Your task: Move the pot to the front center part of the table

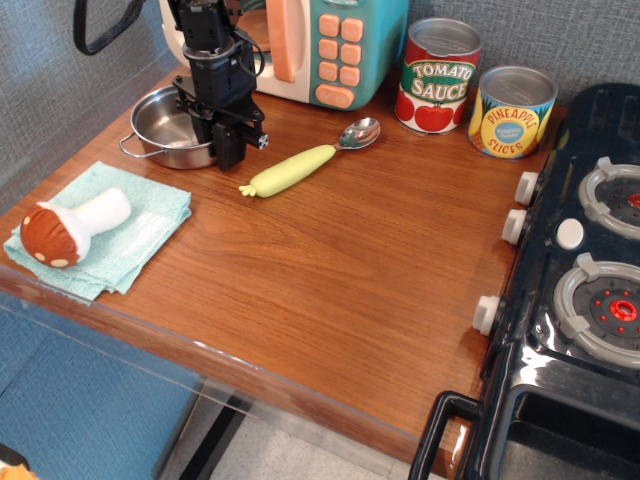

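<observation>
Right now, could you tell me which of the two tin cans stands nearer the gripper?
The red tomato sauce can is nearer the gripper. The yellow pineapple slices can stands to its right, closer to the black stove.

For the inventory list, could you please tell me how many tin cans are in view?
2. The tomato sauce can stands at the table's back edge beside the toy microwave; the pineapple slices can stands just right of it, near the stove.

**Grey walls, blue seat, pale floor**

The scene is enclosed by grey textured wall panels (60, 110) at the back and left. A blue upholstered seat (80, 410) is seen below the front edge, and pale flooring (300, 455) beside it. Even, soft light is cast throughout.
</observation>
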